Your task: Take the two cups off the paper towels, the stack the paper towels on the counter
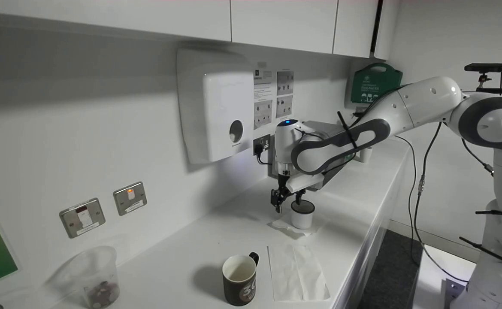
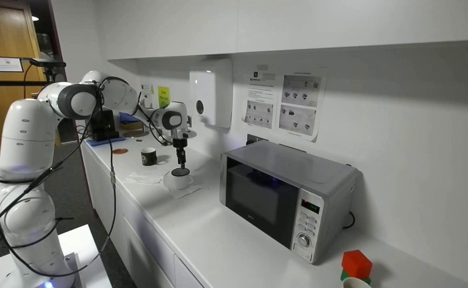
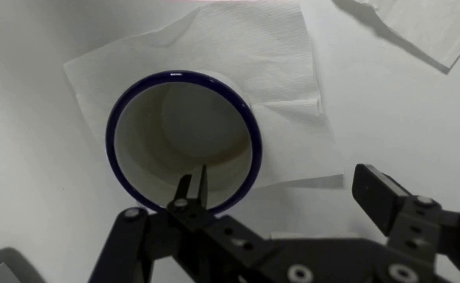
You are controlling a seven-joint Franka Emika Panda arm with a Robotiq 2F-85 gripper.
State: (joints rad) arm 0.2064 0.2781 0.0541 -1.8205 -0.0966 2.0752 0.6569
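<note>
A white cup (image 1: 301, 219) with a dark rim stands upright on a rumpled white paper towel (image 1: 282, 223); the cup (image 2: 181, 183) (image 3: 190, 122) and its towel (image 3: 269, 51) show in all views. My gripper (image 1: 288, 206) is open. In the wrist view, one finger of the gripper (image 3: 281, 173) overlaps the cup's mouth and the other is outside to the right; I cannot tell whether the first is inside. A dark mug (image 1: 239, 285) (image 2: 149, 157) stands on the bare white counter (image 1: 186, 270). Beside it lies a second paper towel (image 1: 298, 274) (image 2: 143, 178), with nothing on it.
A clear container (image 1: 98, 279) stands by the wall. A microwave (image 2: 270, 192) stands on the counter beyond the white cup. A paper towel dispenser (image 1: 216, 107) hangs on the wall beside the arm. A red block (image 2: 356, 264) is at the counter's near end in an exterior view.
</note>
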